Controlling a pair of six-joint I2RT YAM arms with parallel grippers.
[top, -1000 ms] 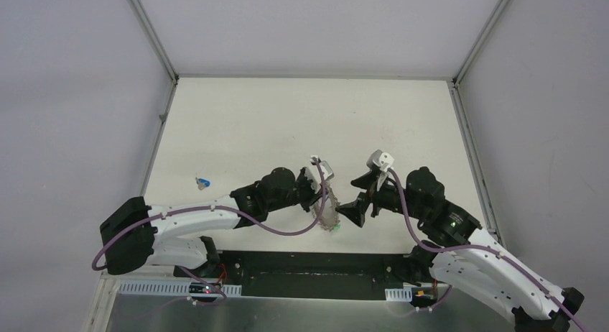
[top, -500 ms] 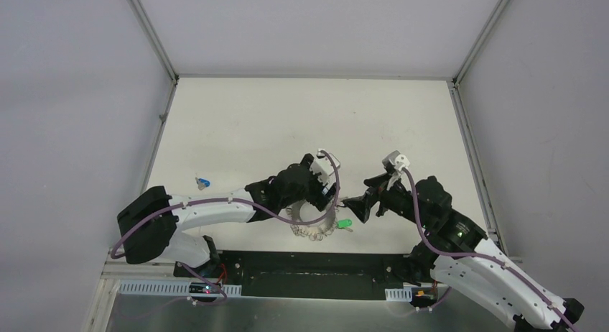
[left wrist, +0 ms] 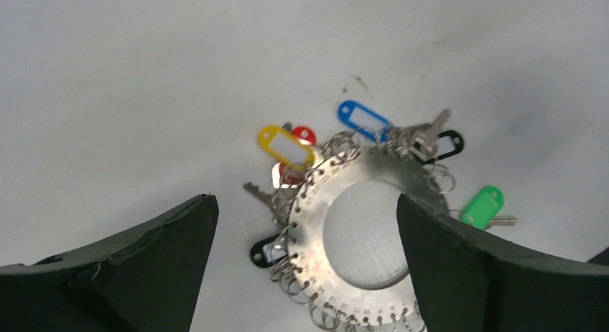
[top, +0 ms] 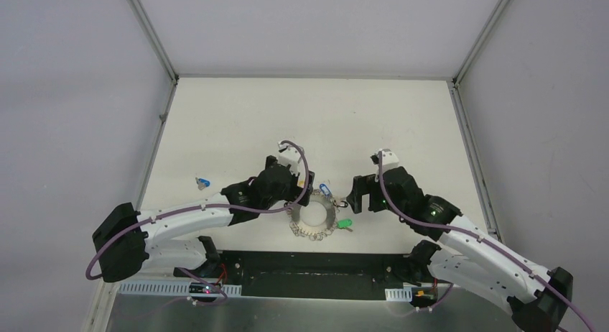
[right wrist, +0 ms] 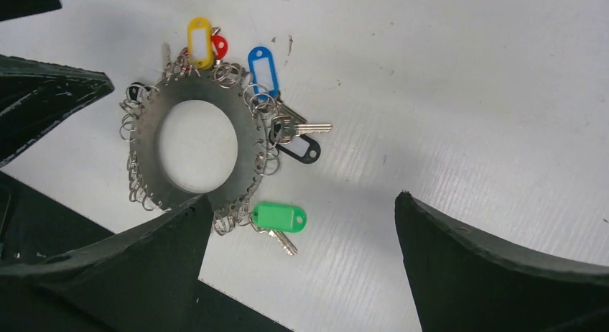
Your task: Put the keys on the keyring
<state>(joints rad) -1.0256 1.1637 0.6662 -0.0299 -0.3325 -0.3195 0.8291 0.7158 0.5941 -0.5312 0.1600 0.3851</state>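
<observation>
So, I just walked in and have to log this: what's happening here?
Both arms hover over the large silvery metal keyring, which lies flat on the white table. The left gripper and right gripper stand open beside it, holding nothing. Small keys with yellow, red, blue, black and green tags fan round it, apparently on its loops. One blue-tagged key lies apart, further left.
</observation>
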